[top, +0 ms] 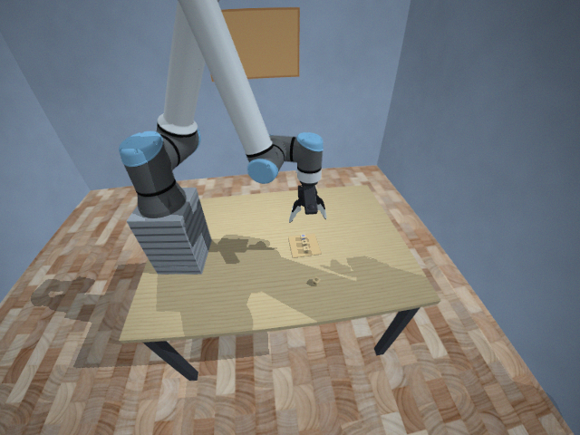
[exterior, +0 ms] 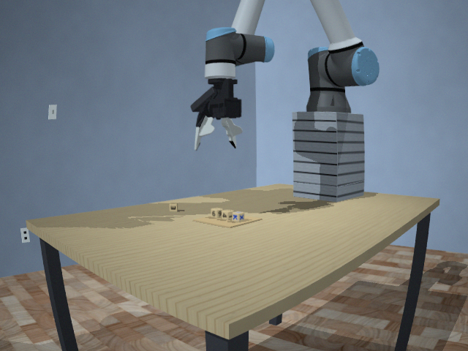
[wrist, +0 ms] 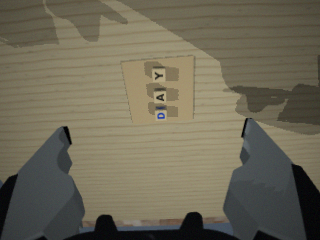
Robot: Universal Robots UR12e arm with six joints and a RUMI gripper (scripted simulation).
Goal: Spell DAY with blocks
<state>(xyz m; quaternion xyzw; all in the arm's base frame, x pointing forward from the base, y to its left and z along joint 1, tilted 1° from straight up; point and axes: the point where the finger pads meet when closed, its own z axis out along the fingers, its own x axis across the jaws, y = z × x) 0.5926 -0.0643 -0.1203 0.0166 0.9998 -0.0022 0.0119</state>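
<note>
1. On the left in the exterior view, the fourth block [exterior: 172,207] sits on the table [exterior: 264,264], off the mat and well apart from it.
2. My gripper [exterior: 214,140] hangs high above the table with its fingers spread fully apart, and nothing is between them.
3. Under it, the mat [wrist: 186,90] carries three blocks in a close straight row: Y block [wrist: 158,75], A block [wrist: 160,93], D block [wrist: 160,115], letters on top.
4. On the right stands the grey pedestal [exterior: 327,159].
</note>
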